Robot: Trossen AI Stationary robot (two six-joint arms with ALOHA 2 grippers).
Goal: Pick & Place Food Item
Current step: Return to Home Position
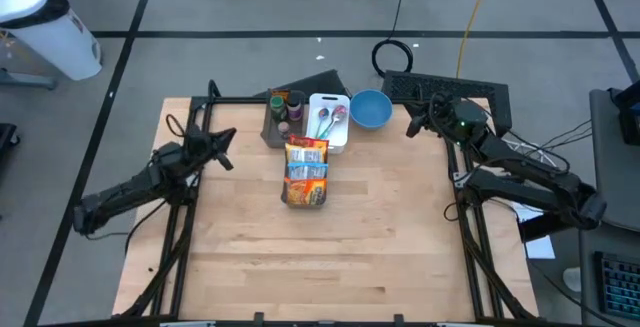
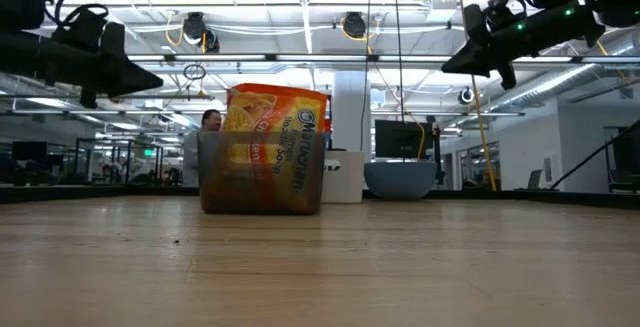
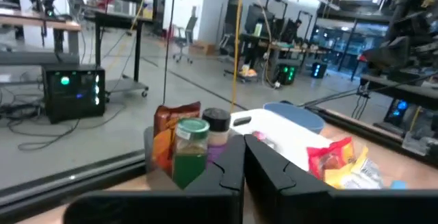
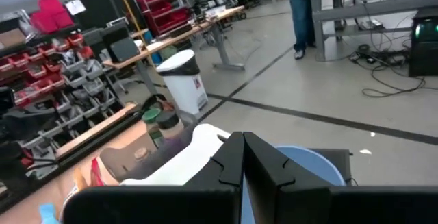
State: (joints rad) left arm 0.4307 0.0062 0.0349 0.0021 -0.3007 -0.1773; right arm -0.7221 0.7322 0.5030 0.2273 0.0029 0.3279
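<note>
Between the two end effectors, toward the far middle of the worktop [image 1: 380, 237], the food items stand in a cluster. The left end effector [image 1: 226, 145] hangs above the worktop's left side, its fingers pressed together and holding nothing. The right end effector [image 1: 412, 124] hangs above the far right part, its fingers likewise together and empty.

To the right of the left end effector sits a black bin [image 2: 212, 187] packed with orange noodle packs [image 1: 306, 172] standing upright. Beyond that bin, ahead of the left end effector's fingertips, a second black bin [image 1: 268, 134] holds a green-capped spice jar [image 3: 191, 145] and a dark-capped bottle [image 3: 217, 121]. A white bin [image 1: 343, 137] stands right beside this second bin, with patterned spoons [image 1: 326, 119] lying inside it. A blue bowl [image 1: 370, 109] is the item nearest the right end effector, just to its left and next to the white bin.
</note>
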